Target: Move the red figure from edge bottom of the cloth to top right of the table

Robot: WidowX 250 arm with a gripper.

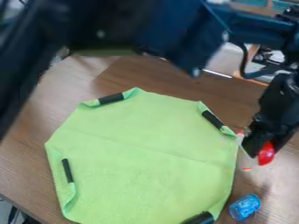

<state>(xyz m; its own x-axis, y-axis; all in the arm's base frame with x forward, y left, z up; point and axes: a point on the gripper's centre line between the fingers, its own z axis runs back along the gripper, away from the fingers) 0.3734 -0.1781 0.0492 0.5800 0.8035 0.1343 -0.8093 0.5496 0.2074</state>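
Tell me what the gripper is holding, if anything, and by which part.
The gripper appears to hold the red figure by its upper part, which is hidden between the fingers; the rounded red lower end sticks out below.

From my remote station I watch through 1 fixed camera, set above the table [143,74] and looking down at a slant. It sits near enough that the cloth [140,153] spans most of the lower frame, running off its bottom edge. The arm [187,35] crosses the top, closer to my lens, and my sightline continues past the table's far edge.
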